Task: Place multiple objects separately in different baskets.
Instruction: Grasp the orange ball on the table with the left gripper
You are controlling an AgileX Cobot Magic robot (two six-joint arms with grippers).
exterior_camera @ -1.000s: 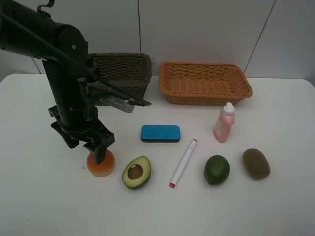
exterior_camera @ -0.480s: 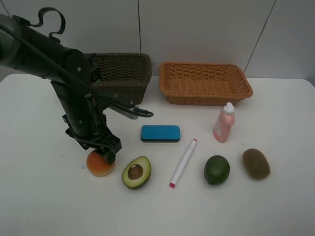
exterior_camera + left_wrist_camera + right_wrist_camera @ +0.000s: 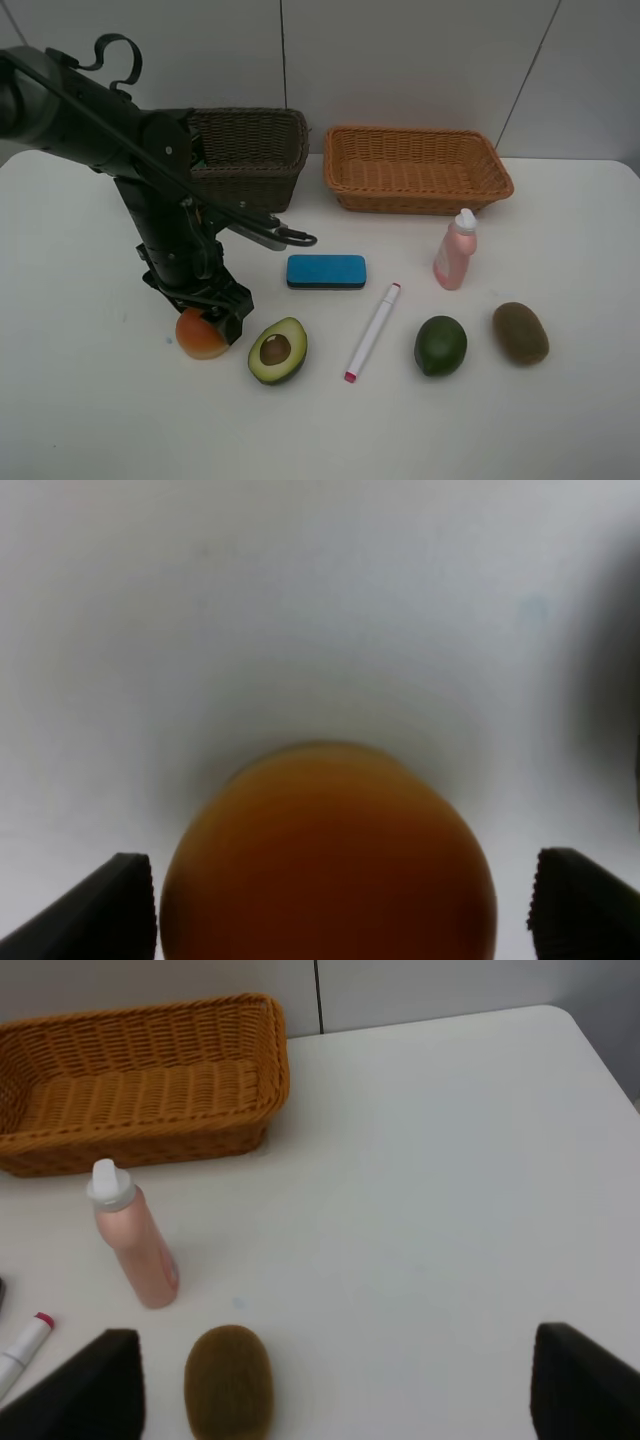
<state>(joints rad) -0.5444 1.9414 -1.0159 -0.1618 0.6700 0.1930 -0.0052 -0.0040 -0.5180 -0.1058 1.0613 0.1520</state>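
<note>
The orange-red fruit (image 3: 197, 336) sits on the table at the front left. My left gripper (image 3: 218, 312) is down over it, open. In the left wrist view the fruit (image 3: 328, 860) lies between the two fingertips (image 3: 118, 905), with a small gap on each side. To its right lie the avocado half (image 3: 277, 350), the blue eraser (image 3: 326, 271), the white-pink marker (image 3: 373, 332), the lime (image 3: 441, 345) and the kiwi (image 3: 520, 333). The pink bottle (image 3: 455, 250) stands upright. My right gripper (image 3: 335, 1390) hangs open above the table, holding nothing, well away from the kiwi (image 3: 229, 1380).
The dark brown basket (image 3: 250, 150) stands at the back behind the left arm. The light orange-tan basket (image 3: 415, 168) stands to its right, also seen as the basket (image 3: 140, 1080) in the right wrist view. The table's right edge is near.
The left arm has leaned down and to the right, bringing its open gripper lower around the fruit. The fruit and the other objects have stayed put.
</note>
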